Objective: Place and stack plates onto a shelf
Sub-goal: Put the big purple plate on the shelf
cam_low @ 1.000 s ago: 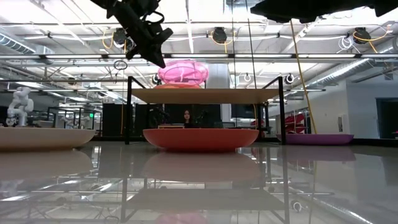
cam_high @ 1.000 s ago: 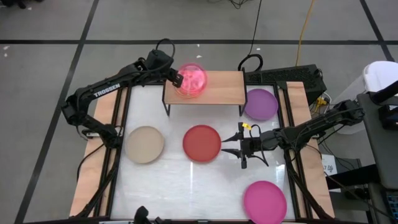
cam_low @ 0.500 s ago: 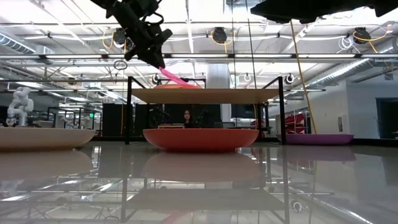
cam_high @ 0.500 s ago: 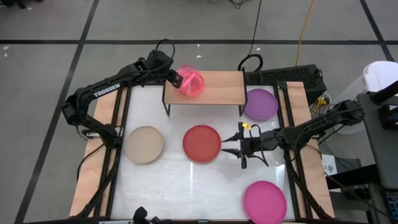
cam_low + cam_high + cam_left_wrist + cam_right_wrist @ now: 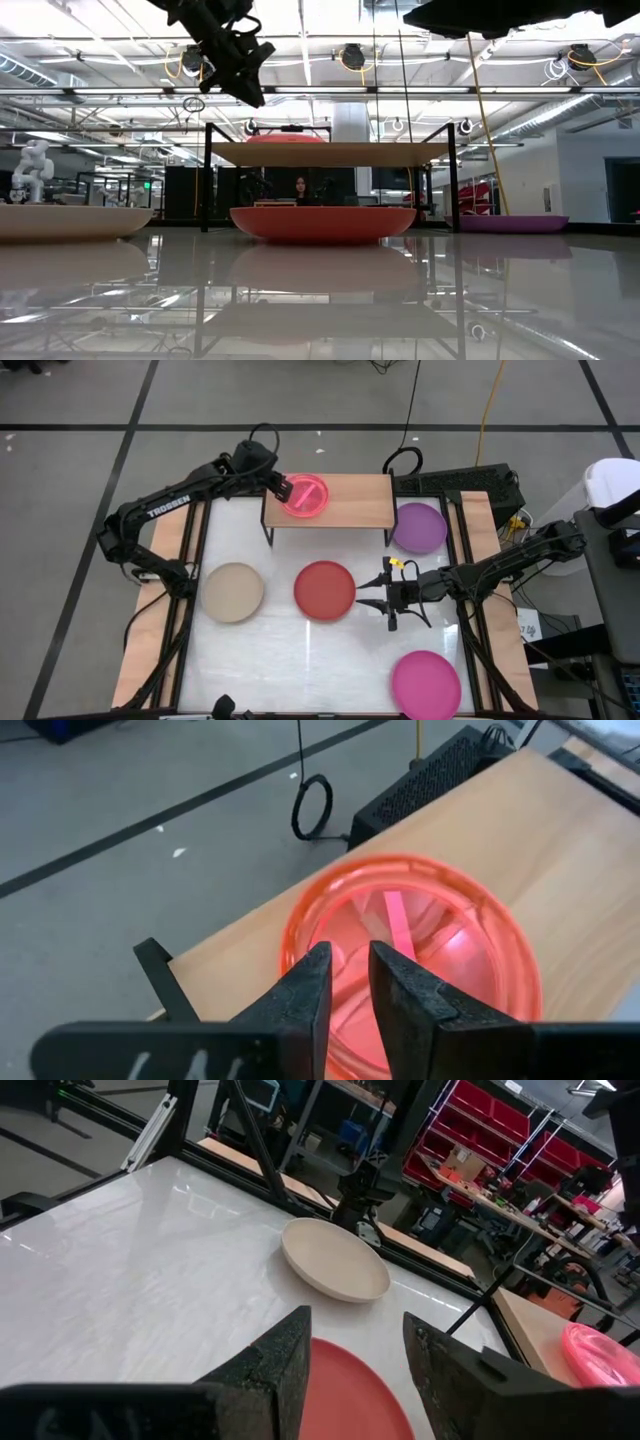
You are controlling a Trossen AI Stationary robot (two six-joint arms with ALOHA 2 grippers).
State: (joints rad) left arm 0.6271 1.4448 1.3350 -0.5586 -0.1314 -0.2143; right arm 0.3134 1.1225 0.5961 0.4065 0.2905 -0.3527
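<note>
A small pink plate [image 5: 306,495] lies flat on the left end of the light-wood shelf [image 5: 350,505]; in the left wrist view the pink plate [image 5: 440,940] shows an orange rim around it. My left gripper [image 5: 283,488] hovers just off the plate's left rim. In the low view it [image 5: 252,95] stands above the plate [image 5: 285,138], its fingers [image 5: 348,982] a narrow gap apart with nothing between them. My right gripper [image 5: 368,592] is open and level, just right of the red plate [image 5: 325,590] that lies on the table.
A beige plate [image 5: 233,592] lies at the table's left, a purple plate [image 5: 419,527] at the far right beside the shelf, and a magenta plate [image 5: 426,685] at the near right. The shelf's right half is bare. Wooden strips and black rails run along both table sides.
The pink plate stood tilted up from the left gripper's fingertips over the shelf's left end. It has tipped down and now lies flat there, apart from the fingers. The left gripper has stayed almost in place. The right arm has kept still.
</note>
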